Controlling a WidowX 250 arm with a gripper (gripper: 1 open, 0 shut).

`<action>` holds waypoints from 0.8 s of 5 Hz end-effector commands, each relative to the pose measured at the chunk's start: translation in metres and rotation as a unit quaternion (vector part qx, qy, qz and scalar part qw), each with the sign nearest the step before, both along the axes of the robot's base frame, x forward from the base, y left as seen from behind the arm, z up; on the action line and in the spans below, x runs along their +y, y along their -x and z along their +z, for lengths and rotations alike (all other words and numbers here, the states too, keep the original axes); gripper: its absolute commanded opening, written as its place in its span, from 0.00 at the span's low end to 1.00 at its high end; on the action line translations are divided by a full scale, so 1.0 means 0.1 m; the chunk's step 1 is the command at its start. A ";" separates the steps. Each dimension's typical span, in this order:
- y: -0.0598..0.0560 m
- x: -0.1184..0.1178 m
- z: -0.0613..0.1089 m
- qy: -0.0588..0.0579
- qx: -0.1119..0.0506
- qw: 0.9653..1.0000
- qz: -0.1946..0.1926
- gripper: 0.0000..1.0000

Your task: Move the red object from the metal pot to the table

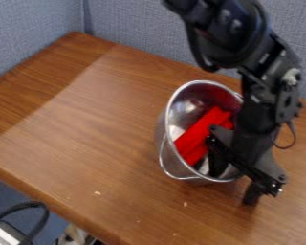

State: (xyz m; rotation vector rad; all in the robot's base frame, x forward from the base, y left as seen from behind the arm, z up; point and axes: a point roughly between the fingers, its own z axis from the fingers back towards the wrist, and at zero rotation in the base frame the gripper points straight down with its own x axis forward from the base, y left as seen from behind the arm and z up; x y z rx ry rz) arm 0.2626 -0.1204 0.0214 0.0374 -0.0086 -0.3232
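Observation:
The metal pot (pixel 182 108) stands tipped on the brown wooden table (pixel 79 105), at its right side, so its shiny inside shows. The red object (pixel 201 136) lies slanted inside it, against the lower wall. My black gripper (pixel 239 172) points down at the pot's right rim. Its fingers stand apart, one (pixel 218 158) inside the pot beside the red object, the other (pixel 259 189) lower right, outside the pot. The pot's right wall seems gripped between them, and the arm hides the pot's right rim.
A blue-grey fabric wall (pixel 41 24) rises behind the table. The table's rounded front edge (pixel 66 196) runs diagonally at the lower left, with cables (pixel 15 225) on the floor beyond it. The black arm (pixel 232 38) fills the upper right.

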 end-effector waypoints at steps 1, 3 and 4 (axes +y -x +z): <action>0.04 0.17 0.09 0.003 -0.012 1.000 0.019 1.00; 0.00 0.40 0.11 0.001 -0.026 0.998 0.048 1.00; -0.05 0.39 0.13 0.003 -0.031 0.998 0.059 1.00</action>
